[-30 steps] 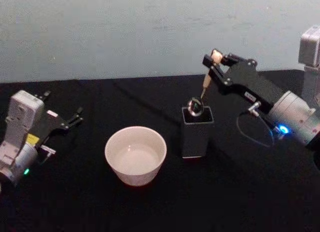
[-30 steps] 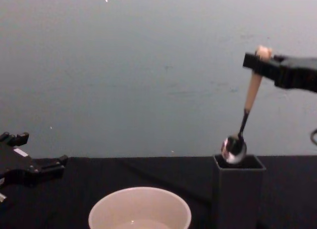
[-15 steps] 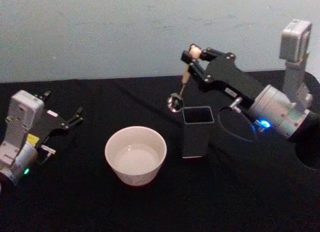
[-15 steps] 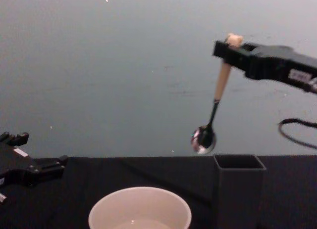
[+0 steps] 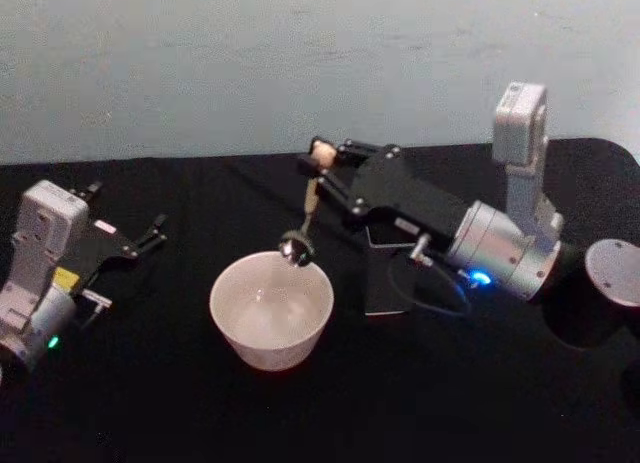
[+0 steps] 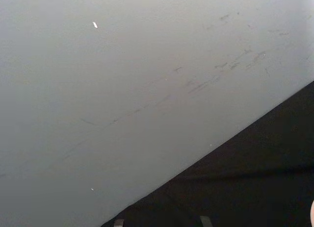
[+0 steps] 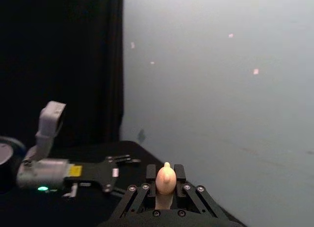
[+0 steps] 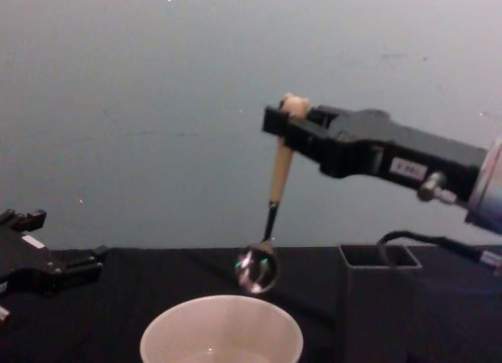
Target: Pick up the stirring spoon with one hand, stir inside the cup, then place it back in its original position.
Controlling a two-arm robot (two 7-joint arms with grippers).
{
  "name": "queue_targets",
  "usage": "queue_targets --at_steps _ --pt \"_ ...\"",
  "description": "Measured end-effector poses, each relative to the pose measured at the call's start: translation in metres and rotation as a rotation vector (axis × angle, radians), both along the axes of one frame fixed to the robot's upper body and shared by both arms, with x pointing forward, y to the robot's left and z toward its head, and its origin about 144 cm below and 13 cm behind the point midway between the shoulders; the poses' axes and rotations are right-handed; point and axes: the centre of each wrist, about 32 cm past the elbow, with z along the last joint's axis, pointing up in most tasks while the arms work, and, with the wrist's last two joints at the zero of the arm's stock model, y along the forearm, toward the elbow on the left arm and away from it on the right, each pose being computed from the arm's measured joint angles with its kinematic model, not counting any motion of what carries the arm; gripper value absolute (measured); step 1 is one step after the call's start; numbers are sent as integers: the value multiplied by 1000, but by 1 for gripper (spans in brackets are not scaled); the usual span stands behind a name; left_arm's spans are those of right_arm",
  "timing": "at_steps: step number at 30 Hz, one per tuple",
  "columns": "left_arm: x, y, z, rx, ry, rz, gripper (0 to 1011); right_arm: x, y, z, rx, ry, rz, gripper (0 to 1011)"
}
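My right gripper (image 5: 321, 161) is shut on the top of the stirring spoon (image 5: 311, 197), just under its tiny bear head (image 7: 166, 180). The spoon hangs nearly upright. Its shiny bowl (image 8: 256, 270) hovers just above the far rim of the cream-white cup (image 5: 271, 309), slightly over the opening. In the chest view the right gripper (image 8: 289, 118) reaches in from the right, above the cup (image 8: 221, 332). My left gripper (image 5: 150, 234) rests parked at the table's left side, fingers open and apart from everything.
A dark grey square holder box (image 5: 387, 275) stands right of the cup, under my right arm, its opening (image 8: 380, 256) showing in the chest view. A round grey disc (image 5: 612, 271) sits at the right edge. Black cloth covers the table; a pale wall stands behind.
My right gripper lifted the spoon out of the holder box, carried it leftward and lowered it to the cup's far rim. The left arm has not moved.
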Motion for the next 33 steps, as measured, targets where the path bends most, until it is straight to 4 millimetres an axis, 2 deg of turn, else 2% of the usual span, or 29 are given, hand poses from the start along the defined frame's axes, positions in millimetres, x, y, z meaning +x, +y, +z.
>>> queue_targets --at_steps 11,25,33 --pt "0 0 0 0 0 0 1001 10 15 -27 -43 -14 77 213" --pt "0 0 0 0 0 0 1001 19 34 -61 -59 -39 26 214" --pt "0 0 0 0 0 0 1001 21 37 -69 -72 -36 10 213"
